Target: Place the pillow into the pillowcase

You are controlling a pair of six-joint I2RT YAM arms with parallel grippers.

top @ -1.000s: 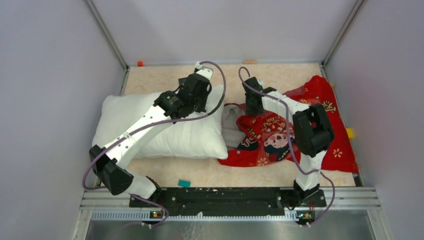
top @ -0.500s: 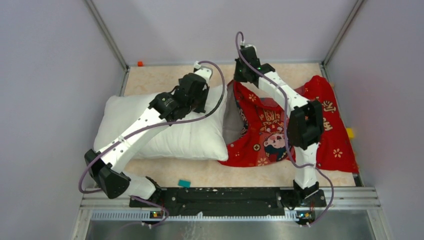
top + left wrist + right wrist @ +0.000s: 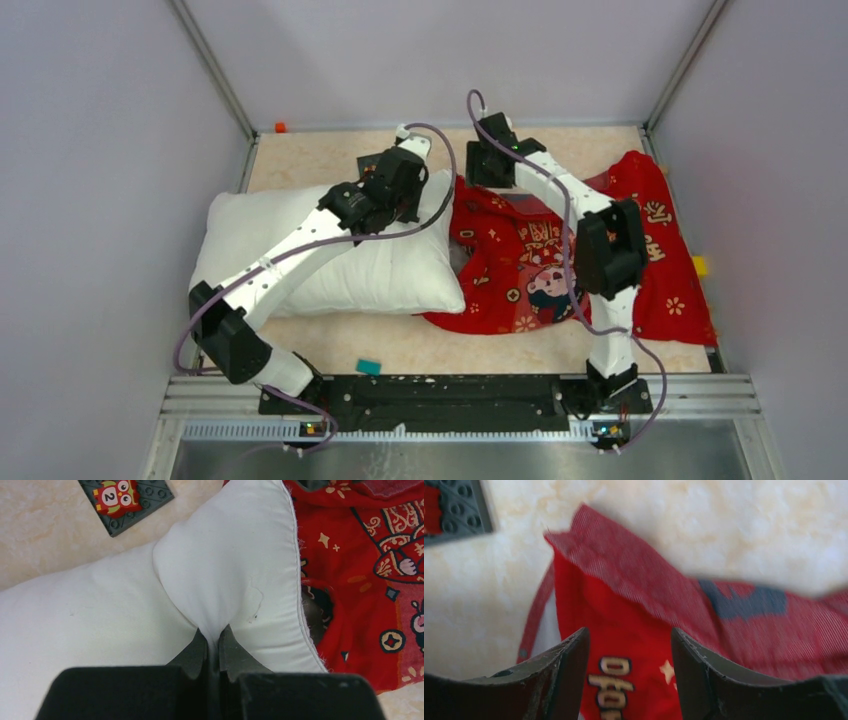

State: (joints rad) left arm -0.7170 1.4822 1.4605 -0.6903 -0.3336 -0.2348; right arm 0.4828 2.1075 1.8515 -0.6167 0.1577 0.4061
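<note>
The pillowcase (image 3: 530, 270) edge drops from the right fingers (image 3: 569, 665), now apart; left fingers (image 3: 192, 654) stay clamped on the pillow (image 3: 380, 275)

The pillowcase (image 3: 624, 610) is blurred; the pillow (image 3: 100, 620) runs past the left edge.

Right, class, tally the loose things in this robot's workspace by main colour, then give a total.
White pillow: 1
Red pillowcase: 1
Teal block: 1
Orange block: 1
Yellow block: 1
Grey studded plate: 1
Total: 6
</note>
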